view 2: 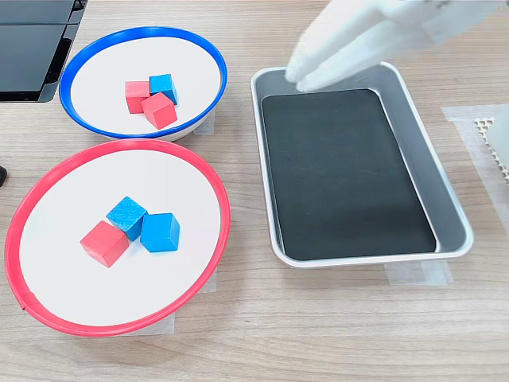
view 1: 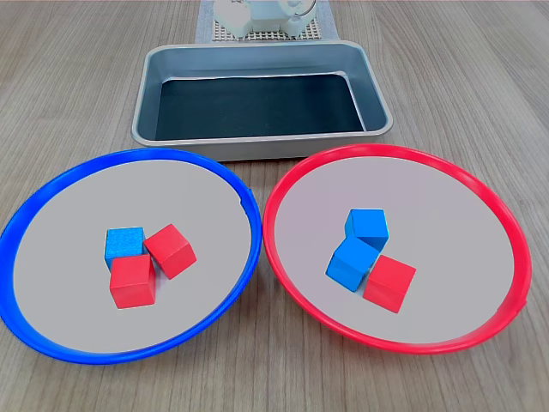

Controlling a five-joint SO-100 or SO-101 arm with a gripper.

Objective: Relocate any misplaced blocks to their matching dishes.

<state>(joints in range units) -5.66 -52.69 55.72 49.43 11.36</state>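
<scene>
1. A round shallow blue-rimmed dish with a pale grey centre sits on the wooden worktop, at the first exterior view's left and toward the far left corner in the second exterior view.
2. Near its middle lie three small glossy cubes in a tight cluster: one blue cube and two red cubes, one just beside the blue one and one in front of it, all touching or nearly so.
3. A matching red-rimmed dish sits just beside the blue-rimmed one; their rims almost meet.
4. In it lie two blue cubes, one leaning against the other, and a single red cube touching the lower blue one.
5. A rectangular grey metal tray with a dark bottom stands behind both dishes in the first exterior view, nothing in it.
6. In the second exterior view the white gripper is blurred above the tray's far edge, near its corner closest to the blue-rimmed dish. Its fingers look close together and hold nothing visible, but the blur leaves their gap uncertain.
7. The arm's white base sits on a perforated mat at the worktop's far edge.
</scene>
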